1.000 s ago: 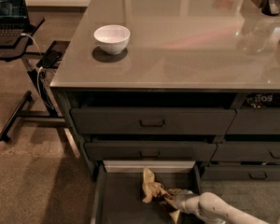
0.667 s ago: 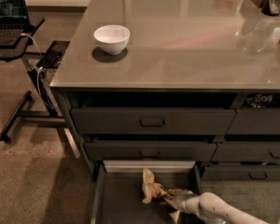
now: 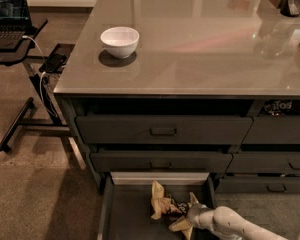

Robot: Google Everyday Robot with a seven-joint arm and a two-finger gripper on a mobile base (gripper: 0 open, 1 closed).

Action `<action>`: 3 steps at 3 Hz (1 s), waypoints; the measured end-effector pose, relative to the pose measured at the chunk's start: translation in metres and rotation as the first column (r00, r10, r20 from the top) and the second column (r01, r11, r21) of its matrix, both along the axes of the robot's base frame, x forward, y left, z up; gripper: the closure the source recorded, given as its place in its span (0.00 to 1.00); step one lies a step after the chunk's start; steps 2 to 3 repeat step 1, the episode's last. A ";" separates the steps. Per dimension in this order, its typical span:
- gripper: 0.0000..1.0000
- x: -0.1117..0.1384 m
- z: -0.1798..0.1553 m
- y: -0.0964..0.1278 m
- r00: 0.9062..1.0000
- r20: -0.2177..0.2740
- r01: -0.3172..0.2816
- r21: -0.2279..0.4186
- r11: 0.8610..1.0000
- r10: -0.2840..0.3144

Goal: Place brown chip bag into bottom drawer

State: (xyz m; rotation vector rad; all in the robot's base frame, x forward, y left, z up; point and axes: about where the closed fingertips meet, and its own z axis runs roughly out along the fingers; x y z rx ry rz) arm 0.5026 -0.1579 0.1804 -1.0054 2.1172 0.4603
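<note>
The bottom drawer [image 3: 127, 216] is pulled open at the foot of the cabinet, showing its flat grey floor and pale back strip. The brown chip bag [image 3: 164, 207], crumpled tan-yellow with a dark panel, lies inside the drawer toward its right side. My white arm comes in from the lower right, and my gripper [image 3: 186, 219] sits low in the drawer right at the bag's right end, touching it.
A white bowl [image 3: 119, 40] stands on the grey countertop [image 3: 200, 44]. Two handled drawers [image 3: 162, 130] are shut above the open one. A right-hand drawer column [image 3: 272, 159] adjoins. A laptop stand [image 3: 20, 59] with cables stands at left.
</note>
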 end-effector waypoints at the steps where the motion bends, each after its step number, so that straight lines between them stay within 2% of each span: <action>1: 0.00 0.000 0.000 0.000 1.000 0.000 0.000 0.000 1.000 0.000; 3: 0.00 0.000 0.000 0.000 1.000 0.000 0.000 0.000 1.000 0.000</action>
